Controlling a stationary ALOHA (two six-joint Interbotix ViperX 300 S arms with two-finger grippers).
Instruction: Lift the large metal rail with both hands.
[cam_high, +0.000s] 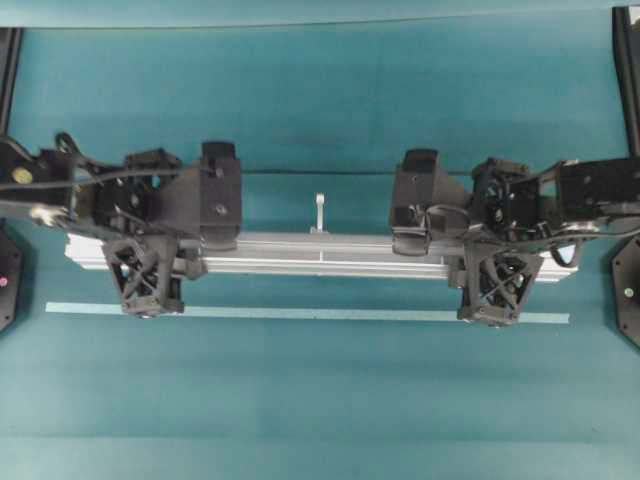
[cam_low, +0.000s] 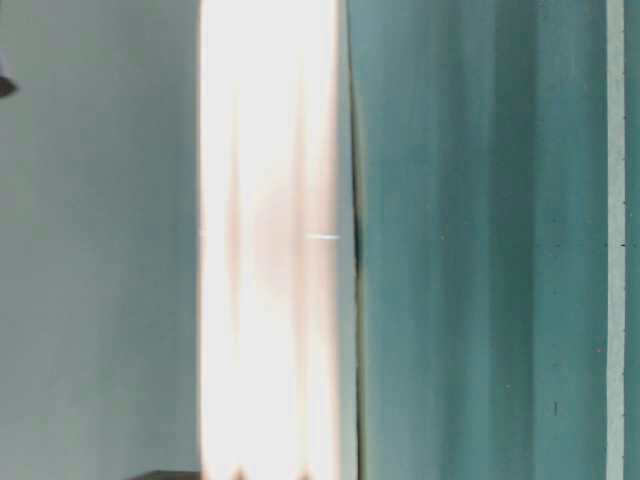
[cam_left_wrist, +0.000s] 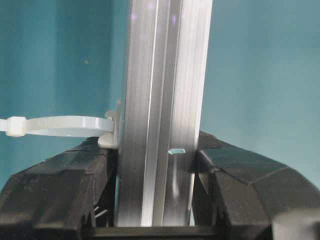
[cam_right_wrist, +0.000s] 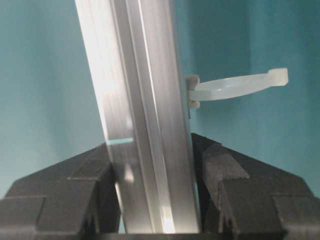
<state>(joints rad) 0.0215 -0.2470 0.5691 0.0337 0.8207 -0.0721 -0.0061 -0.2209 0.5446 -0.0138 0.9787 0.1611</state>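
The large metal rail (cam_high: 320, 255), silver with lengthwise grooves, runs left to right across the overhead view. One white zip tie (cam_high: 320, 215) sticks out of its far side. My left gripper (cam_high: 150, 252) is shut on the rail near its left end. My right gripper (cam_high: 495, 258) is shut on it near the right end. In the left wrist view the rail (cam_left_wrist: 160, 100) sits clamped between black fingers (cam_left_wrist: 60, 190), with a zip tie (cam_left_wrist: 55, 125) at the left. In the right wrist view the rail (cam_right_wrist: 140, 110) is clamped too, next to the same zip tie (cam_right_wrist: 235, 85). The teal surface looks blurred far behind it.
A thin pale tape strip (cam_high: 300, 313) lies on the teal table (cam_high: 320, 400) parallel to the rail, just in front of both grippers. Black arm bases stand at the left edge (cam_high: 8, 275) and right edge (cam_high: 628, 290). The table-level view is mostly a washed-out bright band (cam_low: 270, 240).
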